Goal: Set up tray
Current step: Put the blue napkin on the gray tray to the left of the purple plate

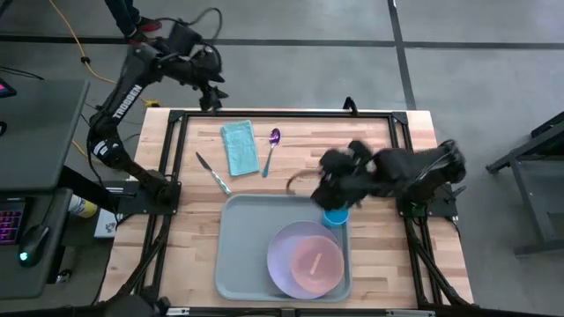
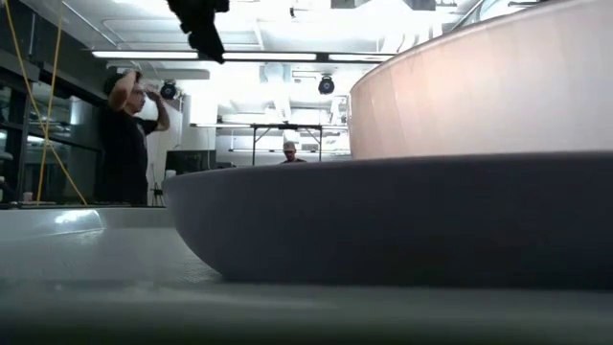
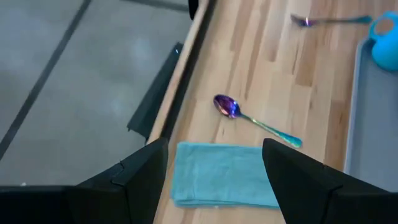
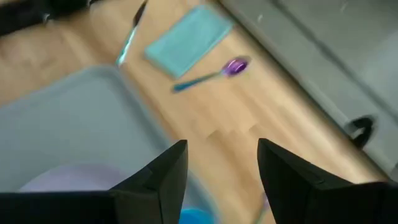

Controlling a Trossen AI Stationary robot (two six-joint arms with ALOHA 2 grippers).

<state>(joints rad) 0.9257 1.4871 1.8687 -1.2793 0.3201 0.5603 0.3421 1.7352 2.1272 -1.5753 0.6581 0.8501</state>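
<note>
Tray point(image 1: 242, 251) sits at lower centre of the high view on the table point(image 1: 388, 255), with the plate point(image 1: 306, 260) in its right half. A blue cup point(image 1: 336, 217) stands at the tray's upper right corner, partly under the right gripper point(image 1: 333, 195), whose fingers are spread apart in its wrist view, pinching nothing. Napkin point(image 1: 239, 147), spoon point(image 1: 270, 150) and knife point(image 1: 213, 173) lie on bare wood above the tray. The left gripper point(image 3: 214, 165) hovers at upper left by the table's far edge, fingers spread over the napkin. Judging by this, the cup looks just placed; cutlery and napkin remain, so next comes a descent onto one of them.
</note>
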